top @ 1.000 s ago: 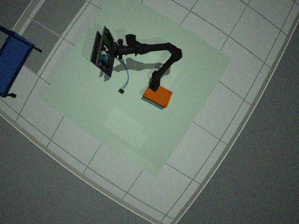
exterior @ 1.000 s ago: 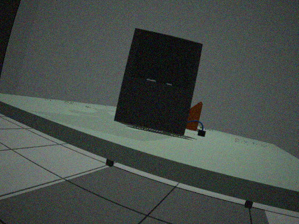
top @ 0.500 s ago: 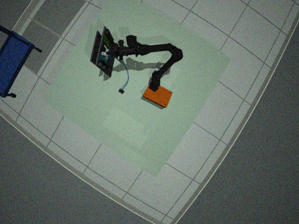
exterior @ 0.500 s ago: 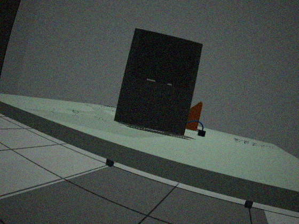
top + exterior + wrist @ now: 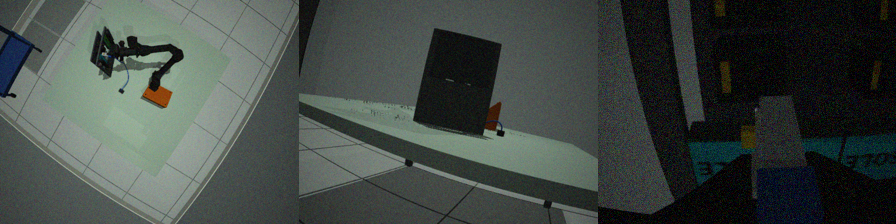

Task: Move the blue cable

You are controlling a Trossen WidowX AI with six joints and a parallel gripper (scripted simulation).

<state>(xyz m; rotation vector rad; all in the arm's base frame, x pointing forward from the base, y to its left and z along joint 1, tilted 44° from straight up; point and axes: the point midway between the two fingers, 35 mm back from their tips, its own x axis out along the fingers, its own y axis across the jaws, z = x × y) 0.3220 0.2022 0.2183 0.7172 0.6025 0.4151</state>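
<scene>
The gripper [image 5: 109,51] [image 5: 778,163] is closed partway on the plug [image 5: 779,132], whose pale body lies between the two dark fingertips in the wrist view and points away from them toward the dark server panel, above a teal strip with lettering. The blue cable [image 5: 128,74] [image 5: 497,121] curves away beside the arm [image 5: 157,49] to a small black block [image 5: 122,90] [image 5: 501,133] on the surface [image 5: 88,106] [image 5: 526,160]; whether the plug's tip sits inside a port I cannot tell.
</scene>
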